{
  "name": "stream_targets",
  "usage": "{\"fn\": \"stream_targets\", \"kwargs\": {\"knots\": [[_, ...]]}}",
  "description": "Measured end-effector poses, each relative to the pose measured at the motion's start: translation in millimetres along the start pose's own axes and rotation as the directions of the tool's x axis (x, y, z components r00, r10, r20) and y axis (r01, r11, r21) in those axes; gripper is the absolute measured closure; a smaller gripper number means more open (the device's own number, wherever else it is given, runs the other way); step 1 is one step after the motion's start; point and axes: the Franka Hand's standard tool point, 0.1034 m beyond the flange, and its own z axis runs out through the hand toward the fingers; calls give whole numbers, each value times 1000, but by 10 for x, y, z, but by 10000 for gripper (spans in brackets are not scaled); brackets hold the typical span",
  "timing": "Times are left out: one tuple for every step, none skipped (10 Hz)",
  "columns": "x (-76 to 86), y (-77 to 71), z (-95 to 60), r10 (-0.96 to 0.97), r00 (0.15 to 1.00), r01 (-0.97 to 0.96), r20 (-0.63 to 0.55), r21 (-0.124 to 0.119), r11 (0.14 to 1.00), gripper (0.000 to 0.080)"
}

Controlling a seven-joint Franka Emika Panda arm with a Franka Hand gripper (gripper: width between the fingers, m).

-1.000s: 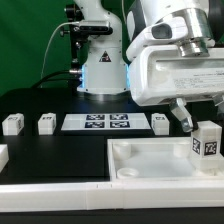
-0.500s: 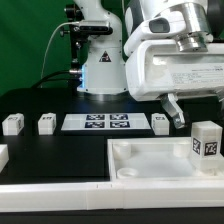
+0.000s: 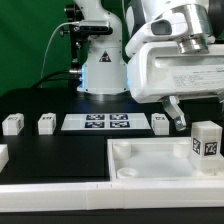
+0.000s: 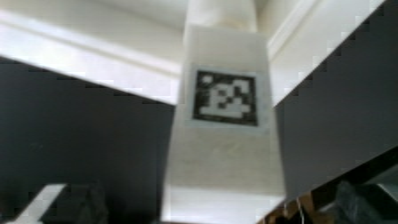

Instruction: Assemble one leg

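The leg (image 3: pixel 207 140), a white post with a black-and-white tag, stands upright at the near corner of the large white tray-like part (image 3: pixel 150 165), on the exterior view's right. My gripper (image 3: pixel 200 118) hangs just above and around its top. One grey finger (image 3: pixel 176 113) shows on the exterior view's left of the leg; the other is cut off by the frame edge. In the wrist view the leg (image 4: pixel 226 97) runs down the middle. The fingertips (image 4: pixel 45 205) stand off it on both sides. The gripper (image 4: pixel 205 210) is open and holds nothing.
Three more small tagged legs lie on the black table: two at the exterior view's left (image 3: pixel 12 123) (image 3: pixel 46 123) and one (image 3: pixel 161 123) beside the marker board (image 3: pixel 97 122). A white part (image 3: pixel 3 156) shows at the left edge. The robot base (image 3: pixel 100 70) stands behind.
The gripper has opened wider. The leg stays upright on the tray. The gripper barely moved in the last half second.
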Motion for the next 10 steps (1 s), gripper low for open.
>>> {"fn": "stream_targets", "kwargs": {"knots": [[6, 10, -2, 1, 1000, -1, -4, -2, 1000, 150], [-60, -75, 22, 5, 994, -8, 108, 34, 999, 150], [-40, -110, 5, 2, 979, -14, 203, 60, 998, 150], [-34, -96, 19, 8, 963, -28, 269, 71, 997, 150], [-81, -74, 21, 10, 926, -47, 378, 88, 995, 150], [-101, -51, 5, -5, 874, -55, 485, 108, 993, 150], [-92, -32, -4, -18, 827, -64, 562, 126, 990, 150], [-53, -39, 25, -18, 828, -64, 560, 128, 990, 150], [-64, -43, 31, -18, 830, -64, 558, 127, 990, 150], [-65, -40, 32, -18, 830, -64, 558, 127, 990, 150]]}}
